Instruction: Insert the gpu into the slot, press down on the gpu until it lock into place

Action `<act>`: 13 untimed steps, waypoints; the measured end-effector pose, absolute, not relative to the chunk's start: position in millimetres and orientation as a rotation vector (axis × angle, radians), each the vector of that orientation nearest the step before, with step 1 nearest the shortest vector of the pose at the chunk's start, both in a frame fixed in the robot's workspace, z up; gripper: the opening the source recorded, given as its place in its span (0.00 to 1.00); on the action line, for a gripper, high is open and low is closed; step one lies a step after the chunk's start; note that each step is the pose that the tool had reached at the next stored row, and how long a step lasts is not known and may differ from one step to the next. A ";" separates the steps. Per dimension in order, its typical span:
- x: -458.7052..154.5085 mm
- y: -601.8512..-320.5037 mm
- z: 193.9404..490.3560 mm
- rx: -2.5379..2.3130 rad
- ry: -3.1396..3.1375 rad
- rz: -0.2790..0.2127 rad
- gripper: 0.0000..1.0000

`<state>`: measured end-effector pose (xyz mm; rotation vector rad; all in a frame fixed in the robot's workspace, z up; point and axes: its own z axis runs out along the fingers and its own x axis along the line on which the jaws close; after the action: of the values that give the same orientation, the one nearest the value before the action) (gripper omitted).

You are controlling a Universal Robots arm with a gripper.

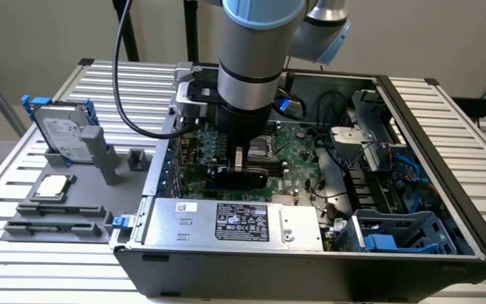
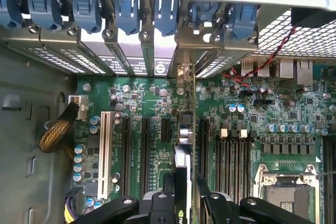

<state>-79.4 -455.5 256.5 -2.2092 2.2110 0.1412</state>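
Wrist view | gripper [image 2: 185,192] clenched on thin upright black card [image 2: 184,153], silver bracket end | motherboard [image 2: 247,114]: green, glossy | white and black ribbed sockets

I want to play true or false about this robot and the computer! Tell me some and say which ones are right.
1. The pincer grips the gpu inside the computer case. True.
2. The hard drive sits inside the case. False: it stands in the grey holder outside, at the exterior view's left.
3. The case is open, so the green motherboard shows. True.
4. The gpu lies flat on the table. False: it stands on edge over the motherboard.
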 end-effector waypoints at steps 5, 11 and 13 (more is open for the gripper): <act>-79.5 -455.4 252.1 -2.210 2.210 0.142 0.26; -79.6 -455.2 259.0 -2.209 2.209 0.145 0.26; -79.5 -455.3 269.1 -2.210 2.209 0.144 0.27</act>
<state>-79.5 -455.3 269.1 -2.2102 2.2093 0.1438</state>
